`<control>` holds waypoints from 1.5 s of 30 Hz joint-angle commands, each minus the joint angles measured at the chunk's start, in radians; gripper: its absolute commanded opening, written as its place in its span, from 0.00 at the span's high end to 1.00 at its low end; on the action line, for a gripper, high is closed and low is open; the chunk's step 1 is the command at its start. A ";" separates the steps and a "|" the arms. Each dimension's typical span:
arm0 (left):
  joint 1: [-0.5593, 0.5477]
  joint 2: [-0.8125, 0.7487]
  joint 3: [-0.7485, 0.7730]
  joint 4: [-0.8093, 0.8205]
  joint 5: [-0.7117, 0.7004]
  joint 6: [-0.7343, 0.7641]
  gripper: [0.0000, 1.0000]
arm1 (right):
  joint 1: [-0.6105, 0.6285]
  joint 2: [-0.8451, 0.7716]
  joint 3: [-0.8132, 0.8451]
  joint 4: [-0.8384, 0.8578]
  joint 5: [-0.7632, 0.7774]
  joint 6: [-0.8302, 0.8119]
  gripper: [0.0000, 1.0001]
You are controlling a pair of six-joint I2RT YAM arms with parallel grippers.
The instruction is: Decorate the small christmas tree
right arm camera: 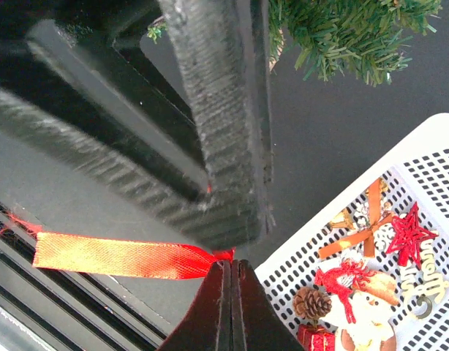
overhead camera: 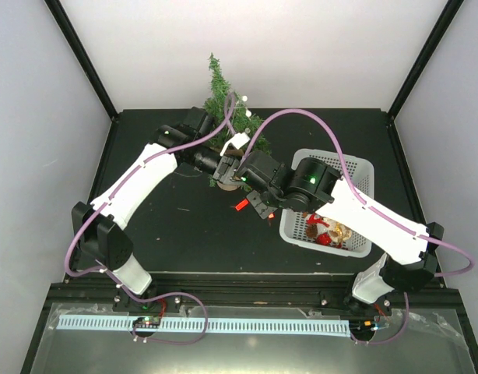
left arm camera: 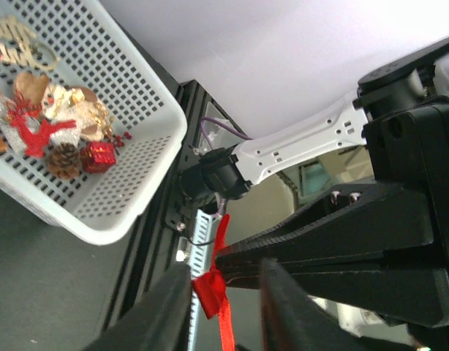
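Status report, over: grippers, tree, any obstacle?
Right gripper shut on red ribbon. Left gripper part open, fingers either side of it. Small christmas tree upright, just behind. Nothing blocking.

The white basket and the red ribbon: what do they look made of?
The basket looks like moulded plastic, white and glossy: rigid walls with a grid of holes. The ribbon seems woven satin-like fabric: it shines and its end frays.

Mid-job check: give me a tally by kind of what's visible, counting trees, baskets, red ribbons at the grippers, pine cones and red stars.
small christmas tree: 1
white basket: 1
red ribbon: 1
pine cone: 1
red star: 1
Total: 5
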 commanded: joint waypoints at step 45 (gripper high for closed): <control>-0.015 -0.016 0.024 -0.038 -0.045 0.084 0.98 | 0.006 -0.056 -0.054 0.045 0.072 0.051 0.57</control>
